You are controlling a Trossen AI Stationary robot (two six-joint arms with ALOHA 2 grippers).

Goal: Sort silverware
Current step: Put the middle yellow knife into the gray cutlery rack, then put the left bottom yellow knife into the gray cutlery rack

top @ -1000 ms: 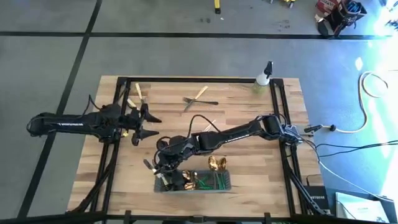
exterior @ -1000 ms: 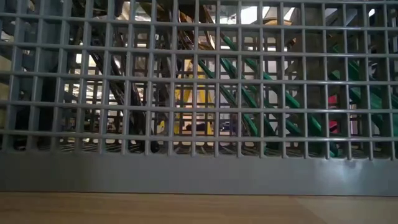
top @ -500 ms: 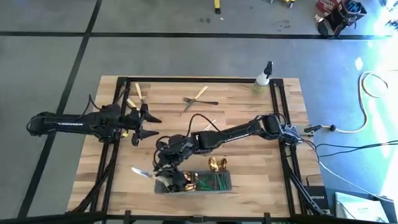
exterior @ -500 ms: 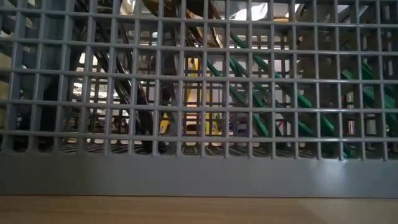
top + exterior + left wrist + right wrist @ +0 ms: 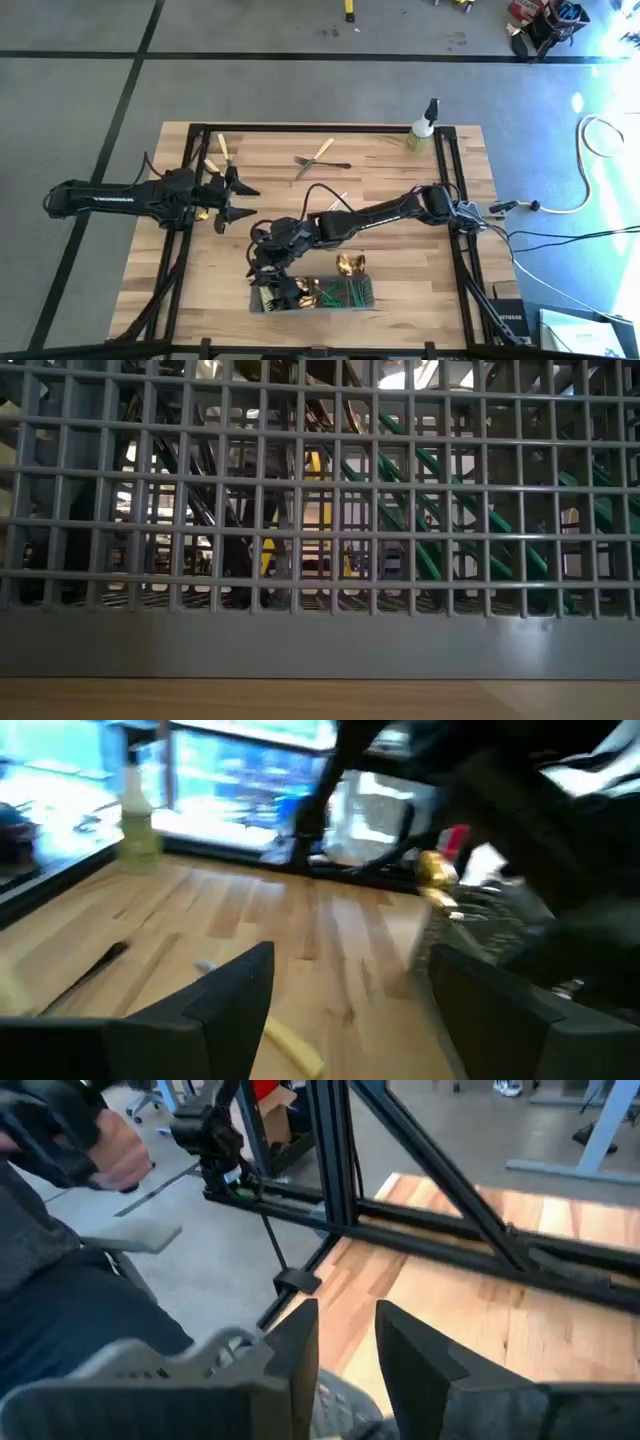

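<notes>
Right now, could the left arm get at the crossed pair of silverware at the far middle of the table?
Probably yes. The left gripper hangs open over bare wood, and the crossed pair lies in the open with nothing between them. The right gripper is busy down at the caddy, out of the way.

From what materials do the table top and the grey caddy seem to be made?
The table top looks like pale wood, matte: plank seams and grain streaks run along it. The caddy looks like grey coated wire mesh, or perhaps moulded plastic: an even grid of smooth bars with a solid band at the bottom.
</notes>
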